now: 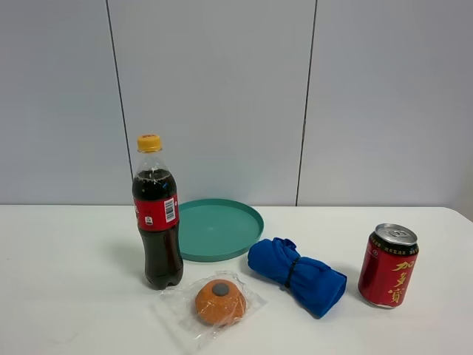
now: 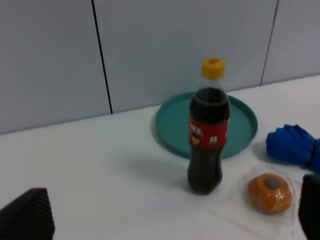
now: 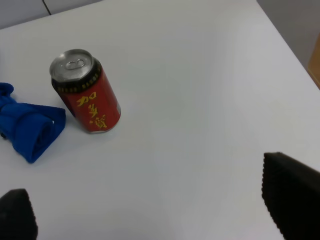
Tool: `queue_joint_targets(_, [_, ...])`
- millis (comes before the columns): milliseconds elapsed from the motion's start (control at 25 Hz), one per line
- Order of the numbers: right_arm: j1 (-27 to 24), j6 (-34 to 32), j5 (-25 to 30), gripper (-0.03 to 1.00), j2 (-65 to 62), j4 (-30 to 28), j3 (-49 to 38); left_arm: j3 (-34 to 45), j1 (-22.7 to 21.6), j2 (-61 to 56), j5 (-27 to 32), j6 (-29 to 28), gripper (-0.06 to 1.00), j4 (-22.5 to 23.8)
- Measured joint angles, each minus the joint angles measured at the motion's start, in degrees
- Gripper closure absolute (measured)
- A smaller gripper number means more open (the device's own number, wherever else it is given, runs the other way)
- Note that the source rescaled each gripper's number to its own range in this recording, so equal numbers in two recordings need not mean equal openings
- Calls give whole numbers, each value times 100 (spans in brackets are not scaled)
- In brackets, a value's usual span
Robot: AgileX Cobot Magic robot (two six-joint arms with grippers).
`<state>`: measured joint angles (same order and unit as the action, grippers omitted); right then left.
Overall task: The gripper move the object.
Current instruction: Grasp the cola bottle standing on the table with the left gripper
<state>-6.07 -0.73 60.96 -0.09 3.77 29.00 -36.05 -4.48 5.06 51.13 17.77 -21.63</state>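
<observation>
The tall cola bottle (image 1: 157, 214) with a red label and yellow-orange cap stands upright on the white table, just left of the teal plate (image 1: 222, 225). In the left wrist view the bottle (image 2: 207, 135) stands ahead of my left gripper (image 2: 172, 215). That gripper is open and empty, with its black fingertips (image 2: 27, 217) at the frame's edges, apart from the bottle. My right gripper (image 3: 145, 180) is open and empty over bare table. Neither gripper shows in the exterior high view.
A wrapped orange bun (image 1: 219, 302) lies in front of the bottle. A rolled blue cloth (image 1: 295, 275) lies to its right. A short red can (image 1: 388, 266) stands at the right and shows in the right wrist view (image 3: 87, 95). A grey wall is behind.
</observation>
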Motion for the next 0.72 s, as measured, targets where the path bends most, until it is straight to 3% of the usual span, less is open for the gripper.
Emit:
queue_joint_targets(320, [0,0,0,-3,0,0,0,-5,0,1267,-1240,1253,-6,-389])
queue_joint_targets(720, [0,0,0,-3,0,0,0,440,66,2300,-1579,1442,-6,-444])
